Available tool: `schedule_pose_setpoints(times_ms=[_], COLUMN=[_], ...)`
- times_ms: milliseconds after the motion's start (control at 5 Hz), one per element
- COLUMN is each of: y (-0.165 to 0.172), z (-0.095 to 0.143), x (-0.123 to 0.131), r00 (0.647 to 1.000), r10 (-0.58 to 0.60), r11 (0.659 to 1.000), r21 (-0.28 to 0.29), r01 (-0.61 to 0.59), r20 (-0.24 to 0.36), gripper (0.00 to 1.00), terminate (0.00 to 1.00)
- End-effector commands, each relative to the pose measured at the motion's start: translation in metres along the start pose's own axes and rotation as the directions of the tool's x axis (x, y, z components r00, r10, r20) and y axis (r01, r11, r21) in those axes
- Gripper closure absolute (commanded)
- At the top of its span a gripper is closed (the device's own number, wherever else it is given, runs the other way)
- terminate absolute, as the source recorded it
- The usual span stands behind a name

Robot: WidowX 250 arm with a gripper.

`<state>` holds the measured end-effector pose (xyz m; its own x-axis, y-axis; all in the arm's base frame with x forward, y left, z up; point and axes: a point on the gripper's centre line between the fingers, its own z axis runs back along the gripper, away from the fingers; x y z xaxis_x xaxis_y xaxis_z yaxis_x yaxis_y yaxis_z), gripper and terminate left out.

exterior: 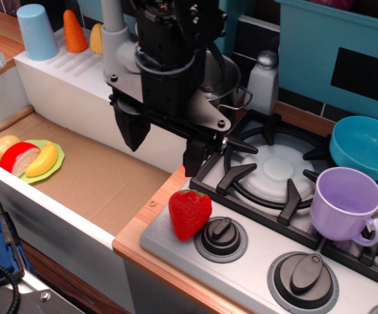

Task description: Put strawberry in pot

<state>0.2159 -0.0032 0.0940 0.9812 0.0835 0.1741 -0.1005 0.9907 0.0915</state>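
Observation:
The strawberry (pixel 189 213) is glossy red and dimpled. It stands on the front left corner of the stove panel, just left of a black knob (pixel 221 237). The steel pot (pixel 223 84) sits behind the stove's left burner, mostly hidden by the arm; part of its rim and a wire handle show. My gripper (pixel 164 146) hangs above and behind the strawberry, fingers pointing down and spread apart, with nothing between them.
A lilac cup (pixel 344 204) and a blue bowl (pixel 367 146) sit on the stove at right. A salt shaker (pixel 263 80) stands behind the burner. A green plate (pixel 53 166) with an apple slice and banana lies in the sink at left.

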Motion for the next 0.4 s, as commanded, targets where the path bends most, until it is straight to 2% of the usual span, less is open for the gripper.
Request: schedule_pose_setpoints(times_ms=[0,200], y=[0.0,-0.0056], z=[0.0,-0.0043], x=[0.0,-0.0031], r00=[1.0,1.0], r10=[0.0,0.007], r11=[1.0,1.0], r21=[0.0,-0.029], r01=[0.0,-0.007], r20=[0.0,0.014], gripper=[0.0,0.0], terminate=[0.0,0.0])
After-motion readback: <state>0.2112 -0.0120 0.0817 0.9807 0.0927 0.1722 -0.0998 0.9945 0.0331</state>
